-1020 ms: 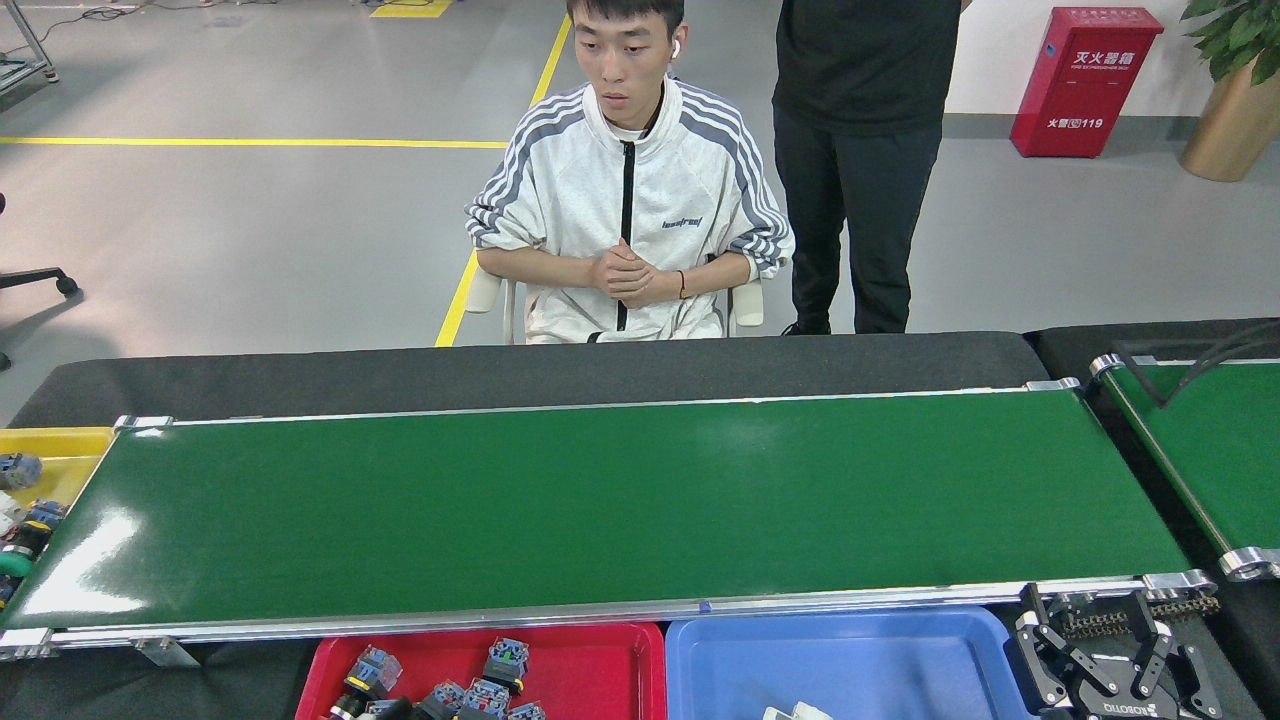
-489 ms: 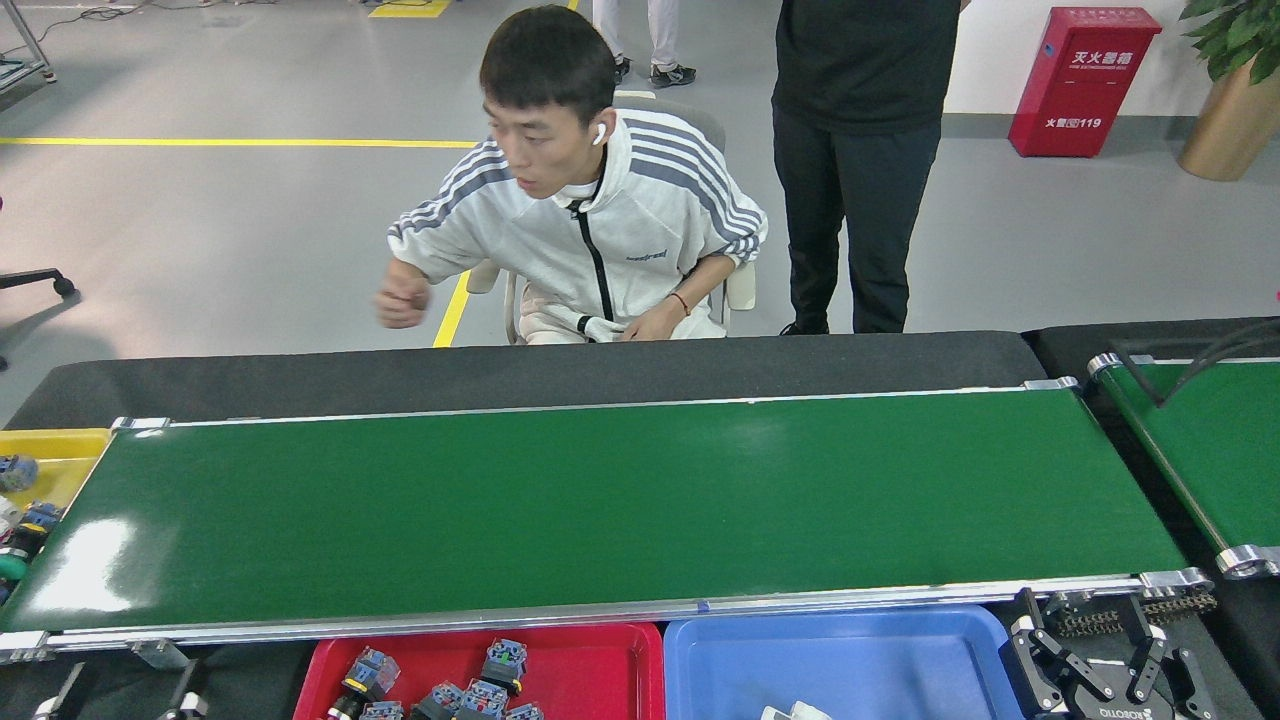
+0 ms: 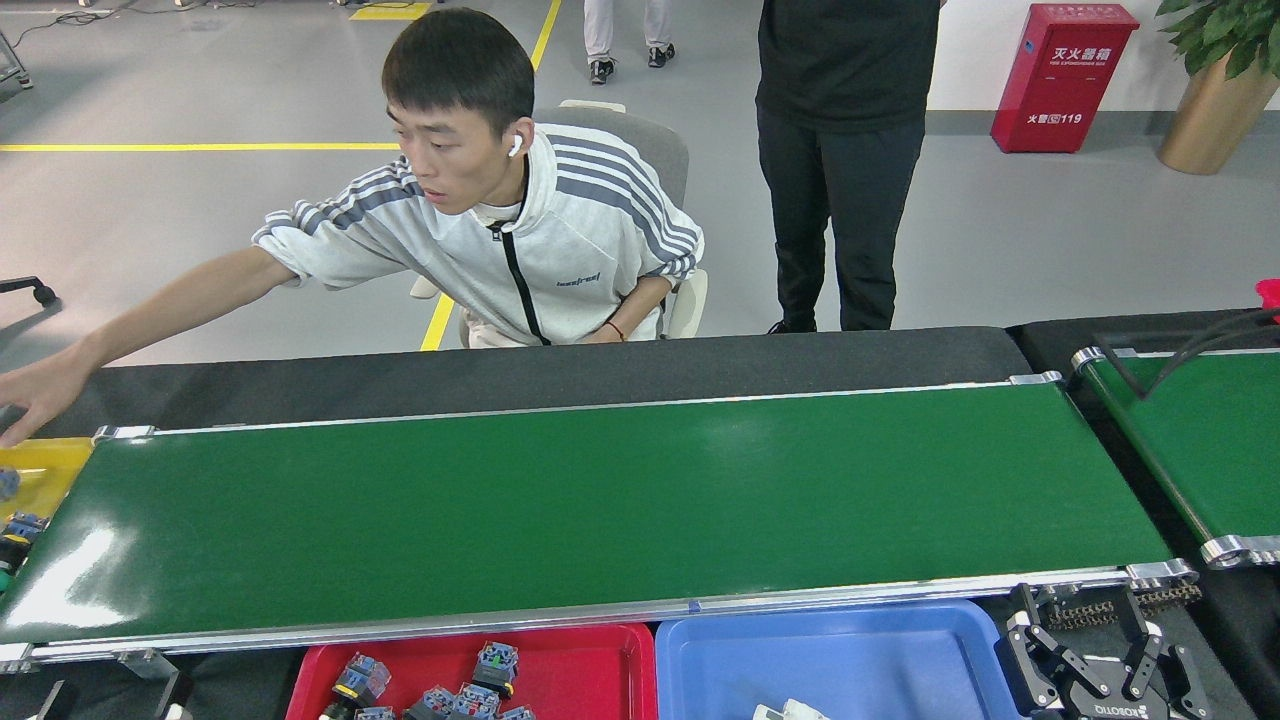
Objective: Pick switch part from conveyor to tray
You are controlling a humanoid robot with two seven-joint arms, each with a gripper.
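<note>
The conveyor (image 3: 600, 500) is a long glossy dark-green belt across the middle, and no switch part shows on it. Several blue-grey switch parts (image 3: 495, 665) lie in a red tray (image 3: 590, 670) under the belt's near rail. My right gripper (image 3: 1092, 655) sits low at the bottom right, beside a blue tray (image 3: 850, 660), open with nothing between its fingers. Only the two tips of my left gripper (image 3: 108, 698) show at the bottom left edge, well apart and holding nothing.
A seated person leans across the far side, a hand (image 3: 20, 410) stretched over a yellow bin (image 3: 45, 470) of switch parts at the belt's left end. Another person stands behind. A second green belt (image 3: 1220, 440) sits at the right.
The seated person has leaned left and stretched an arm out to the yellow bin. My left fingertips have come into view at the bottom edge. My right gripper sits at about the same height.
</note>
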